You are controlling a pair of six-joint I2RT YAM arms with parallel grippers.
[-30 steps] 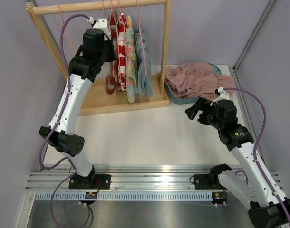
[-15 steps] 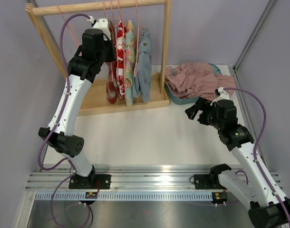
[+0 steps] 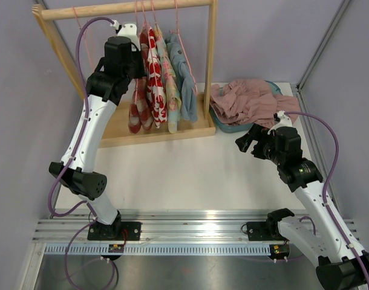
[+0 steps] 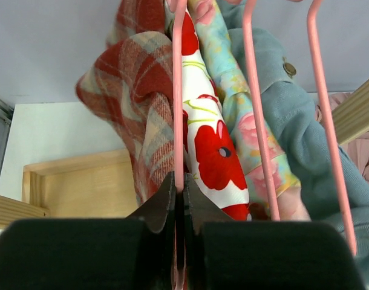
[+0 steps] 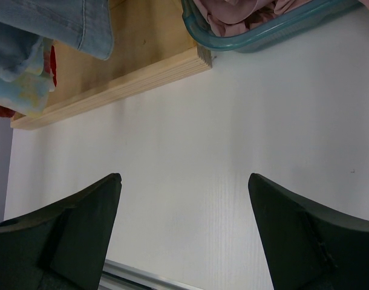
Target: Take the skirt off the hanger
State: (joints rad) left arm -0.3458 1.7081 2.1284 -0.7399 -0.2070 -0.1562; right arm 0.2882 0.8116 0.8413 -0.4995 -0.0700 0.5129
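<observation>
Left hand [image 4: 179, 184]: raised to the rack, fingers pressed together on a thin pink hanger [image 4: 178, 90], with only the wire between the two tips.
Hanger: its wire runs straight up from the pinch, along the line where the skirt meets the poppy cloth. I cannot tell which of the two hangs from it.
Skirt [image 4: 133, 90]: red plaid, hung on the rack as the leftmost of four garments. It is just left of the pinched wire and touches the poppy cloth. In the top view its hem hangs over the rack's base board.
Poppy cloth [image 4: 215, 157]: white with red flowers, just right of the pinched wire, between the skirt and the floral cloth.
Floral cloth [image 4: 236, 103]: pale blue and pink, beside a second pink hanger [image 4: 257, 121].
Blue cloth [image 4: 293, 121]: rightmost on the rack, with a third pink hanger [image 4: 329, 121] in front of it.
Rack [image 3: 124, 8]: a wooden rail on two posts over a flat base, at the far left of the tabletop [image 5: 190, 121].
Right hand [image 5: 184, 181]: fingers spread wide, holding nothing and touching nothing. It hangs over bare tabletop, near the rack's base corner.
Basket [image 5: 275, 30]: teal rim, just right of the rack, full of pink clothes [image 3: 248, 99].
</observation>
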